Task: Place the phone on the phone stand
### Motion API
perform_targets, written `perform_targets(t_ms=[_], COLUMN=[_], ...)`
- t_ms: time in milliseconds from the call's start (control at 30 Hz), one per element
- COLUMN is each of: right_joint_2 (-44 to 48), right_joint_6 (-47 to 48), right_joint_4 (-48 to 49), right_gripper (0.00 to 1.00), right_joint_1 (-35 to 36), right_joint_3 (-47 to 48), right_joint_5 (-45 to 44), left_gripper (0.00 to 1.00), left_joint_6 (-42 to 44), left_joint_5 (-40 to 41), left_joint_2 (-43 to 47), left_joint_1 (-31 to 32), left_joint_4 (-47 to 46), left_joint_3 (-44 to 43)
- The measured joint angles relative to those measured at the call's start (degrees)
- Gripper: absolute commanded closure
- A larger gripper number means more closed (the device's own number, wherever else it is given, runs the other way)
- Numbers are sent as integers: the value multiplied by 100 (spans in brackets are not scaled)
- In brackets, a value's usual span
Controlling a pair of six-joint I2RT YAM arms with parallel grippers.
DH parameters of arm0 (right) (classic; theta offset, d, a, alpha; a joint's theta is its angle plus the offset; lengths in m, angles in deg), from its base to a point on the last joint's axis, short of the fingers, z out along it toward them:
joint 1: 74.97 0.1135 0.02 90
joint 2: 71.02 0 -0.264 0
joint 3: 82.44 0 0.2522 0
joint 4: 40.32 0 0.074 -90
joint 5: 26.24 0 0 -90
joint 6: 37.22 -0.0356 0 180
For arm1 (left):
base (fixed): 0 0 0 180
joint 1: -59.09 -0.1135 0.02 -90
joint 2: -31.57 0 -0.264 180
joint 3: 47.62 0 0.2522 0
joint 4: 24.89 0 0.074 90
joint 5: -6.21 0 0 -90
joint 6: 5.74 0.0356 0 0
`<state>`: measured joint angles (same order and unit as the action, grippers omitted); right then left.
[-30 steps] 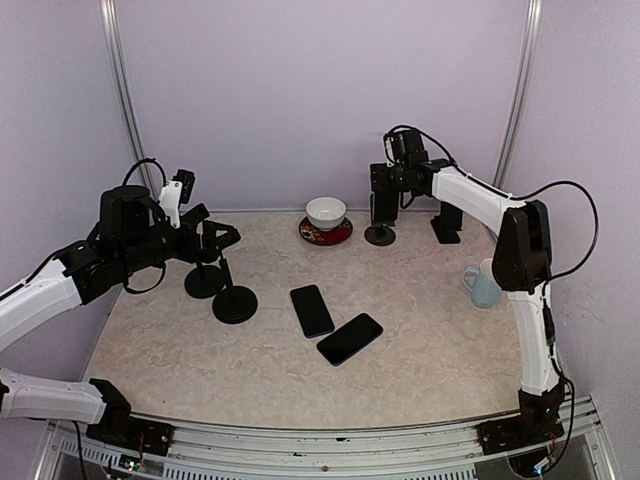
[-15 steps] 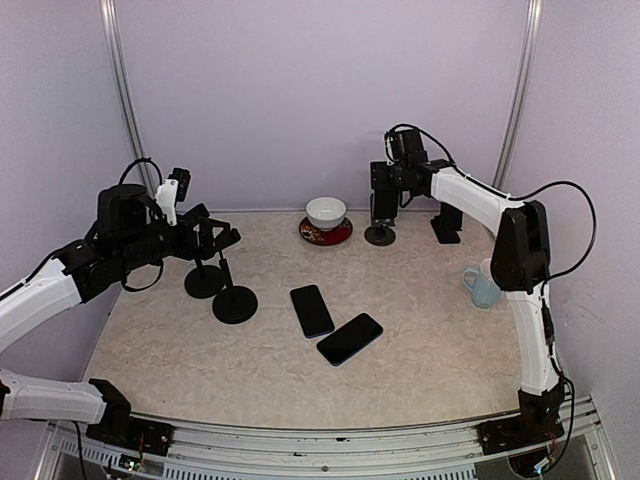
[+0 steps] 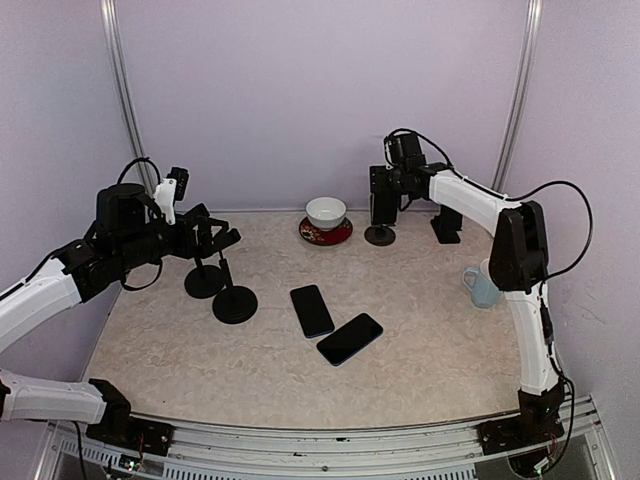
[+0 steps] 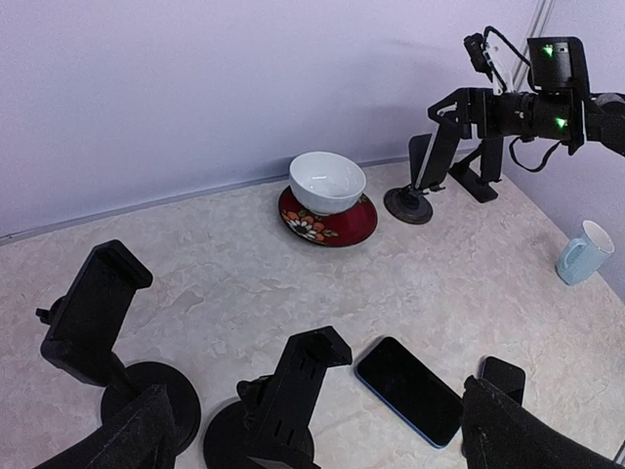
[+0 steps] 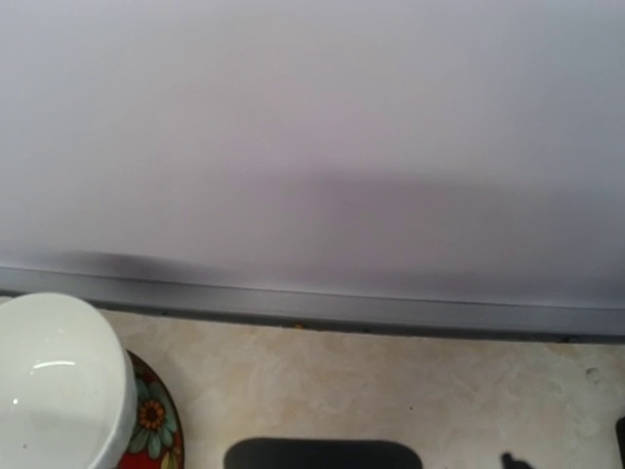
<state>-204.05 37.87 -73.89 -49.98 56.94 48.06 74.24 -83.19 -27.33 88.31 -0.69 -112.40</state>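
A dark phone (image 3: 383, 209) stands upright at the black phone stand (image 3: 380, 236) at the back of the table. My right gripper (image 3: 383, 196) reaches over it, fingers down its sides, shut on it. In the right wrist view only the phone's rounded top edge (image 5: 322, 455) shows. In the left wrist view that phone (image 4: 421, 162) sits over its round base (image 4: 408, 205). Two more phones (image 3: 312, 310) (image 3: 350, 338) lie flat mid-table. My left gripper (image 3: 218, 238) hangs open over two empty stands (image 3: 205, 280) (image 3: 235, 302), its fingers (image 4: 137, 435) wide apart.
A white bowl (image 3: 326, 212) sits on a red patterned plate (image 3: 338, 236) just left of the back stand. Another black stand (image 3: 447, 222) is at the back right. A pale blue mug (image 3: 482, 285) stands near the right arm. The wall rail runs close behind.
The left arm has barely moved. The right gripper has barely shifted at the back stand. The phones on the table have not moved.
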Motion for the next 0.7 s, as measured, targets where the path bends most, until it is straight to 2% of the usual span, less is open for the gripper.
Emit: perform_targets(t_ms=[233,700], right_joint_2=[-17,-160], right_joint_6=[-17,2], right_joint_4=[0,236], right_gripper=[47,30], right_joint_1=[0,-2], right_joint_3=[-35,11], right_joint_5=[-4,-66], left_gripper=[1,1], left_joint_6=[0,-2], left_joint_5=[-17,-17], left_joint_2=[0,2], left_joint_1=[-33,-70], left_joint_4=[-11,-13], left_joint_3=[0,0])
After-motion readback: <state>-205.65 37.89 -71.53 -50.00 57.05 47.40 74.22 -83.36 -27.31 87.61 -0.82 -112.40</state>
